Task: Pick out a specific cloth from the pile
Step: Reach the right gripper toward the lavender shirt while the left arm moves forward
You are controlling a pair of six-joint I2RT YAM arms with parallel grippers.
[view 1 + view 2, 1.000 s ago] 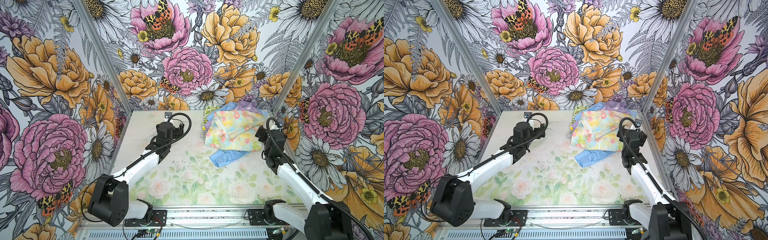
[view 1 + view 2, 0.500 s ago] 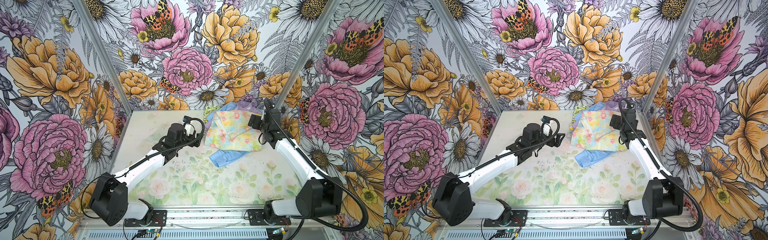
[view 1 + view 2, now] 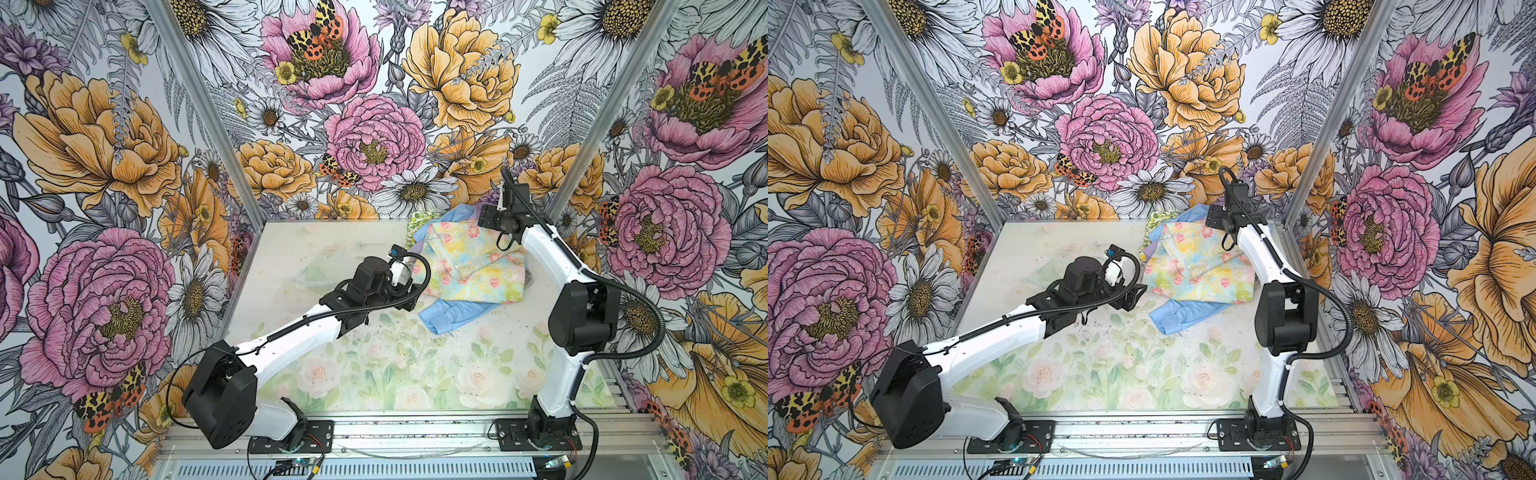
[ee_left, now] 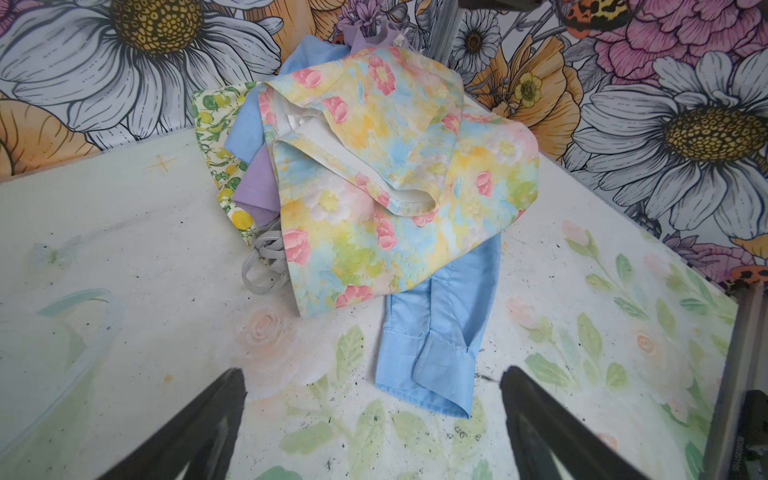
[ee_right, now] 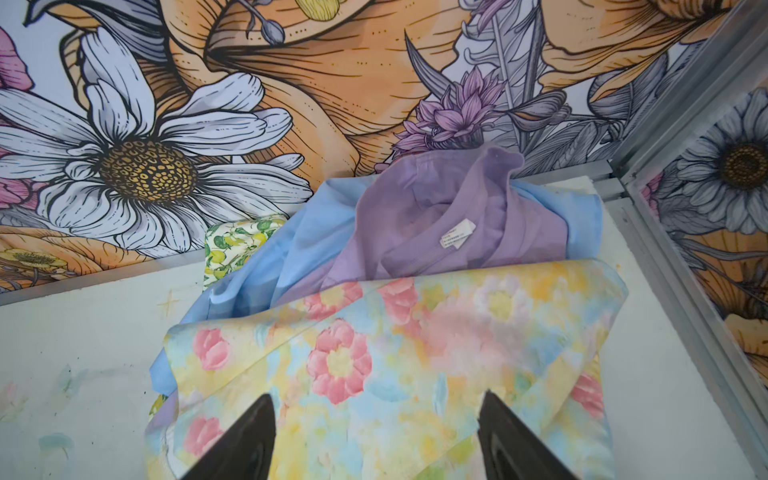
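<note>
Within the last second both arms have closed in on the pile (image 3: 469, 266), which is sitting at the far right of the worktop (image 3: 332, 365) and looks undisturbed. The right arm has swung from the pile's near right side up to its far right corner. The right gripper (image 5: 376, 411) is now hovering over the pastel floral cloth (image 5: 374, 353), its jaws parted and nothing between them. They look to be narrowing compared with a moment ago.

The left arm has been advancing from the worktop's left middle. The left gripper (image 4: 372, 374) is now hanging wide open and empty just short of the pile's near left edge, above the cuff of the light blue shirt (image 4: 436, 332).

The lilac cloth (image 5: 436, 199) is lying mostly buried under the floral cloth and bunched with the blue shirt. Its collar and white label are showing at the far edge, just beyond the right gripper, and a small fold (image 4: 255, 187) is peeking out on the left beside the green-yellow print piece (image 4: 212, 133).

So the approach seems to be ending, with no cloth yet gripped. The exposed far collar is probably the easiest place to pinch without dragging the floral cloth along.
</note>
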